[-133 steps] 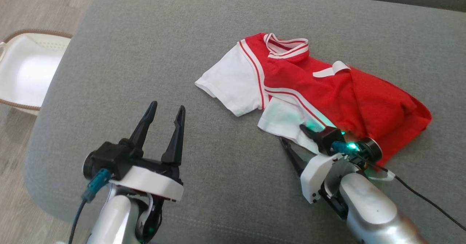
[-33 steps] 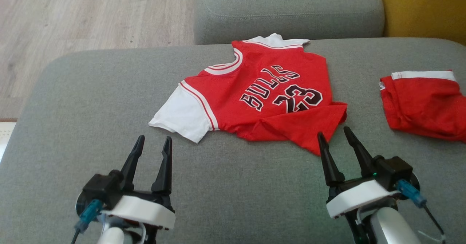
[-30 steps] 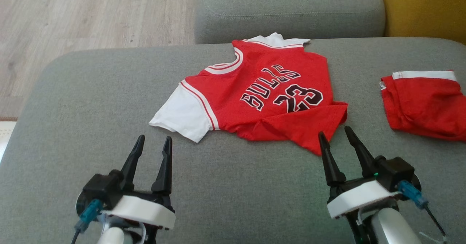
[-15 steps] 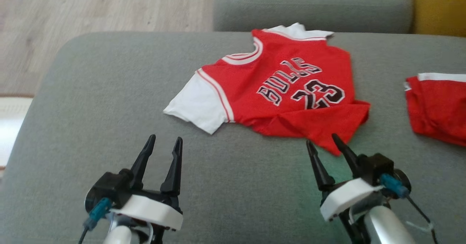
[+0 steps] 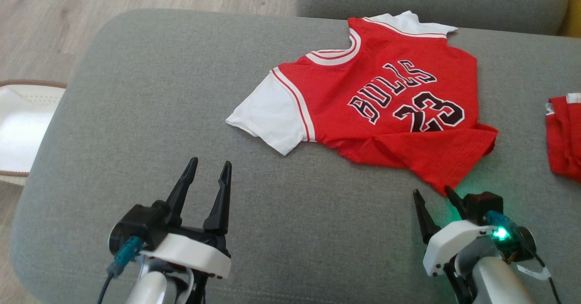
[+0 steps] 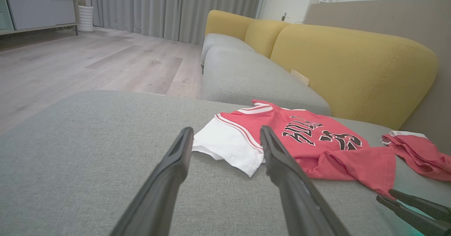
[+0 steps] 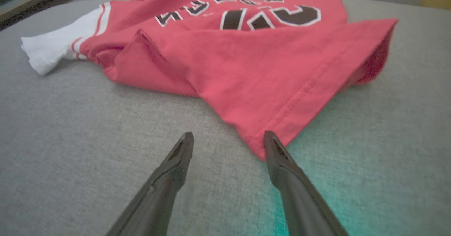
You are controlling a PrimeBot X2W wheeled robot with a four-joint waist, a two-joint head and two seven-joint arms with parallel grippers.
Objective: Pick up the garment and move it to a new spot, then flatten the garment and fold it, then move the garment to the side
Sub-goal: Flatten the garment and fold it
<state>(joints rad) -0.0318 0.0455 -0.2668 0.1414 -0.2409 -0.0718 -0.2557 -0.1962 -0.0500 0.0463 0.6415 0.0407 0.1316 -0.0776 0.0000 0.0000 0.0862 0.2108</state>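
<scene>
Claw placement decides this step. The right claw (image 5: 431,190) stands wide and empty, low over the grey seat cushion (image 5: 150,90). The pointed hem corner (image 7: 253,137) of the red Bulls jersey (image 5: 386,100) lies just ahead of its tips, at or against the right-hand finger (image 7: 283,179) in the wrist view.

The step in hand looks like flattening, since beyond that corner the lower hem lies doubled back in a loose flap (image 7: 264,53) over the jersey's body. A good grip would take the corner between the fingers rather than beside one. The claw probably needs a small shift toward its own right before closing, and it should pinch the cloth without digging into the cushion. A pull back toward the robot would then likely unroll the flap.

The left claw (image 5: 209,162) is also wide and empty, with the white sleeve (image 6: 229,148) ahead of it and apart from it. Holding that sleeve down should keep the jersey from sliding during the pull. Farther off, to the right claw's right, lies a second red garment (image 5: 563,136), best left alone.
</scene>
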